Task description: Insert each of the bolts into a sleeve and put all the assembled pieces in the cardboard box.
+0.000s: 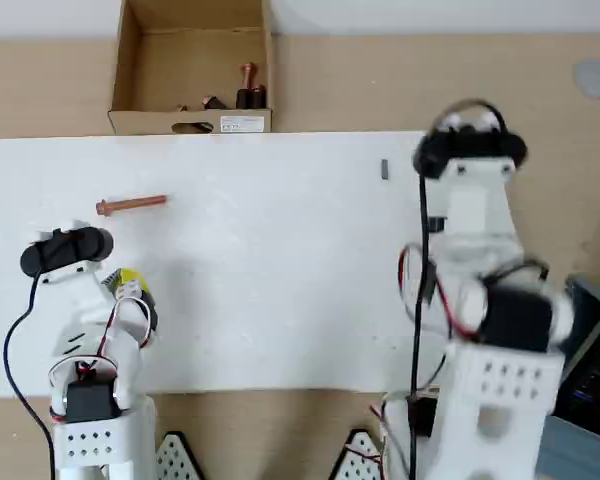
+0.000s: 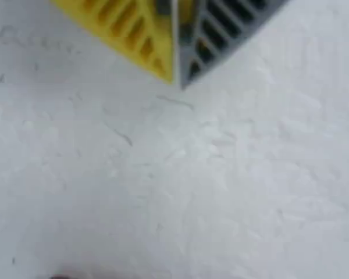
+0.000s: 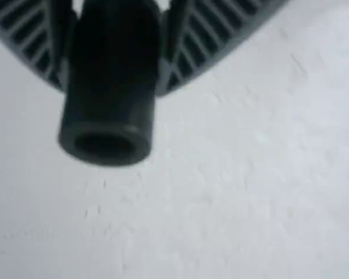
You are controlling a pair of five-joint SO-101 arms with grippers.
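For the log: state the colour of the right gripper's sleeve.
Black sleeve, clearest in right wrist view.

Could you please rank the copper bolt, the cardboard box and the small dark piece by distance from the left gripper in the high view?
From the left gripper:
1. Copper bolt, on the mat just beyond it.
2. Cardboard box, past the mat's far edge.
3. Small dark piece, across on the right side.
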